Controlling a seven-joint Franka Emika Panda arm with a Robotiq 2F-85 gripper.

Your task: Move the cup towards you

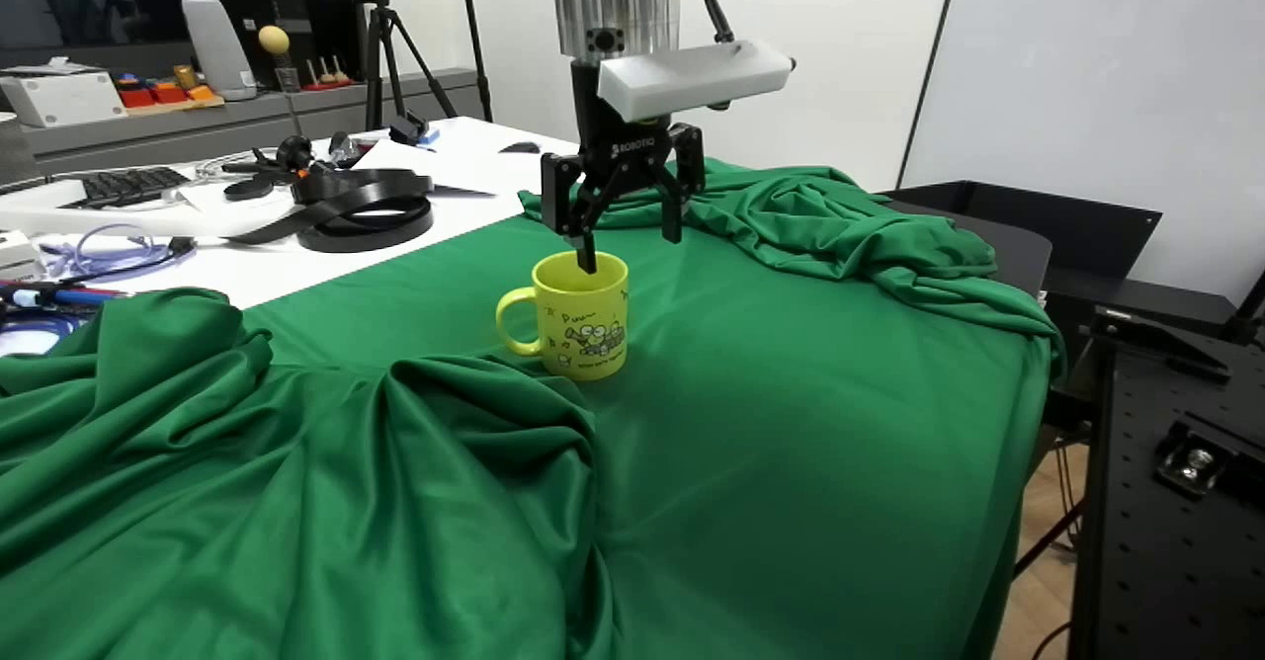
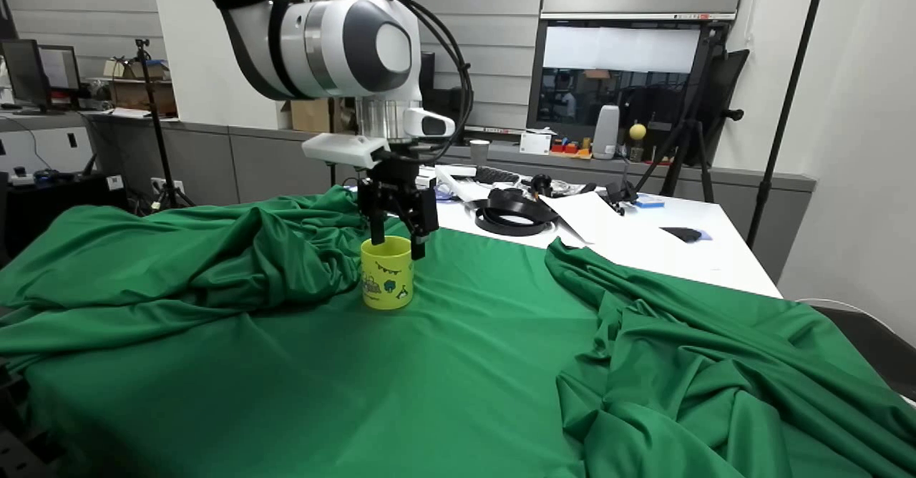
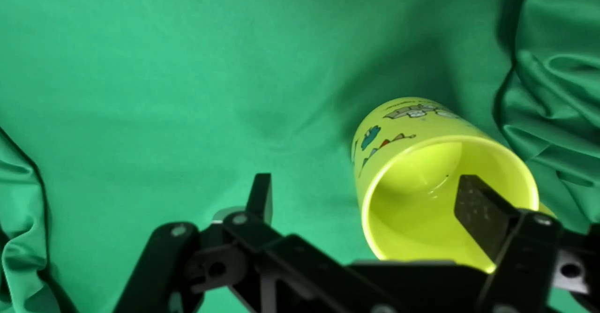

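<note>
The cup, a yellow-green mug with a printed cartoon design, stands upright on a green cloth in both exterior views (image 1: 593, 344) (image 2: 387, 285). Its loop handle shows in an exterior view, pointing away from the bare side of the cloth; in the wrist view the cup (image 3: 422, 121) hides most of it. My gripper (image 1: 630, 250) is open, pointing down at the cup's rim. It also shows above the cup in an exterior view (image 2: 398, 246). In the wrist view (image 3: 364, 186) one finger is over or just inside the cup's mouth and the other is outside, over cloth. Nothing is held.
The green cloth (image 1: 791, 423) covers the table, with bunched folds beside the cup (image 1: 464, 413) and a heap farther off (image 1: 850, 225). A white table part (image 1: 464, 146) carries black straps (image 1: 366, 215), cables and a keyboard (image 1: 128, 186). A black perforated rail (image 1: 1176, 541) stands at the table's side.
</note>
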